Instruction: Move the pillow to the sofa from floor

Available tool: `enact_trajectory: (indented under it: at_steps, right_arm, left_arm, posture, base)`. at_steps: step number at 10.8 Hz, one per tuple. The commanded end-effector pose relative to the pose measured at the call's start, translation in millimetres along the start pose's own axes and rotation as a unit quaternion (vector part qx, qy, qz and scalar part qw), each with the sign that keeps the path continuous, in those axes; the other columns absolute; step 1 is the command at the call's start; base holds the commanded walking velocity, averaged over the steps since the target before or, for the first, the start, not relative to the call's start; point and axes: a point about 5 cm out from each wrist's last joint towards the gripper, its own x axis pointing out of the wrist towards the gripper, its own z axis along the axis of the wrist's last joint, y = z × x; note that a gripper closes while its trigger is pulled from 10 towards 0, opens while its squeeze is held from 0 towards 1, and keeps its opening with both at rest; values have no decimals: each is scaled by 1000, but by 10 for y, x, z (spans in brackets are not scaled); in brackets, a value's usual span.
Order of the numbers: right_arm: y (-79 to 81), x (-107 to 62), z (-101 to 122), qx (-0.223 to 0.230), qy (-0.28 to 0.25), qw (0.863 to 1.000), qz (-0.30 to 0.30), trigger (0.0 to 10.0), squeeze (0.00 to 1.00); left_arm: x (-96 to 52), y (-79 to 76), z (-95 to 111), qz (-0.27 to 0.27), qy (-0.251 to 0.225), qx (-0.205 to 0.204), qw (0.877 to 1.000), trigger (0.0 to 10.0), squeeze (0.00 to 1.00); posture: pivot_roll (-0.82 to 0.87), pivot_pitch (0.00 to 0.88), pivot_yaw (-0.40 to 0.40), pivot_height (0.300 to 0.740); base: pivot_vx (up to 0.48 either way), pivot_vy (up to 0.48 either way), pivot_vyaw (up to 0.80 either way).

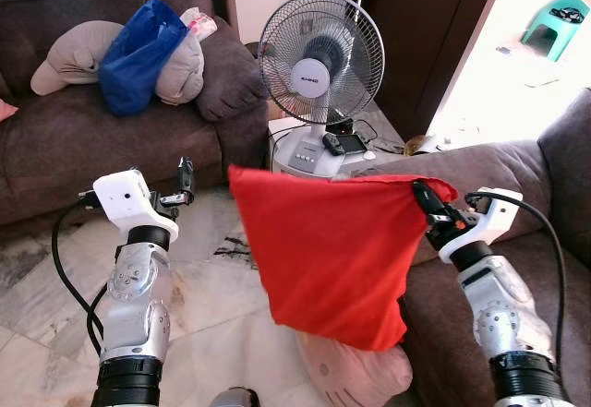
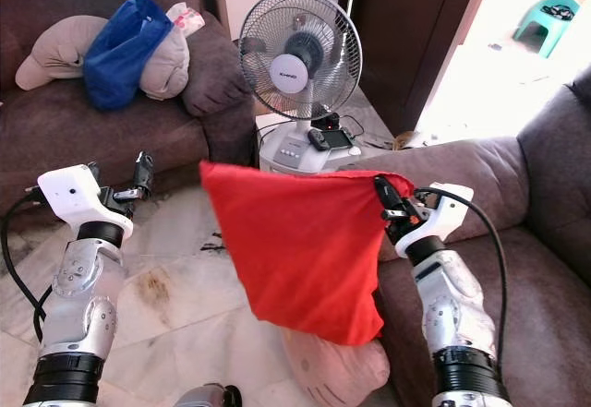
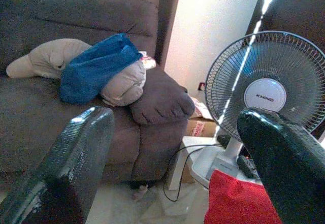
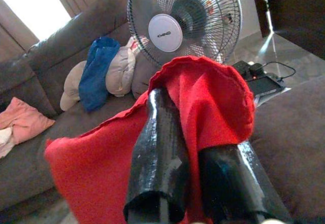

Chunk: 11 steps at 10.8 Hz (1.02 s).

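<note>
- Step in hand, as I judge it: the carry. My right jaws [image 1: 427, 197] are pinched shut on a top corner of the red pillow [image 1: 328, 255], which hangs limp in the air, off the floor [image 1: 212, 278].
- It dangles between my two arms, just beside the arm of the near sofa [image 1: 517, 269] on my right; its free corner sticks out towards my left side.
- My left jaws [image 1: 187, 179] are spread wide and hold nothing, hovering near that free corner but apart from it.
- The next move, I think, calls for swinging the pillow to the right straight onto the near sofa's seat, then opening the jaws there. It hangs long, so it should be lifted enough to clear the seat.
- A fan [image 1: 321, 58] stands on its white base just behind the pillow; a wide swing could brush it or the remote [image 1: 332, 143] on that base.
- A pale cushion [image 1: 355, 370] lies on the floor under the pillow, against the sofa's foot.
- The far sofa [image 1: 102, 139] holds a blue bag [image 1: 138, 56] over grey cushions [image 1: 78, 52]; it is well apart, so I would pick the near sofa.
</note>
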Motion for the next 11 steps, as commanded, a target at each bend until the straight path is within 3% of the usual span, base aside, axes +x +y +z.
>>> enact_trajectory:
  at_steps: [1, 3, 4, 5, 10, 11]
  right_arm:
    - [-68, -47, 108, -11, -16, 1000, -11, 10000, 0]
    - [-63, -67, 83, -17, -3, 1000, 0, 10000, 0]
    - [-61, -73, 79, -16, 0, 1000, 5, 10000, 0]
    - [-56, -103, 68, -13, 10, 1000, 23, 10000, 0]
    - [-52, -238, -15, -4, 48, 996, 79, 10000, 0]
    - [-52, -251, -17, -4, 51, 995, 83, 10000, 0]
  left_arm:
    - [-37, 41, -100, 7, 22, -6, 1000, 10000, 0]
    - [-96, 102, -221, 16, 49, -53, 997, 10000, 0]
    - [-101, 114, -248, 17, 56, -79, 995, 10000, 90]
    - [-118, 140, -292, 15, 65, -115, 991, 10000, 1000]
    - [-135, 233, -325, 18, 67, -121, 990, 10000, 1000]
    - [-154, 276, -360, 21, 77, -117, 990, 10000, 0]
  posture:
    - [135, 30, -56, 740]
    - [138, 30, -60, 740]
    - [138, 30, -60, 740]
    - [132, 29, -62, 740]
    - [133, 29, -65, 740]
    - [132, 30, -63, 740]
  base:
    - [0, 0, 0]
    - [0, 0, 0]
    - [0, 0, 0]
    - [0, 0, 0]
    - [0, 0, 0]
    - [0, 0, 0]
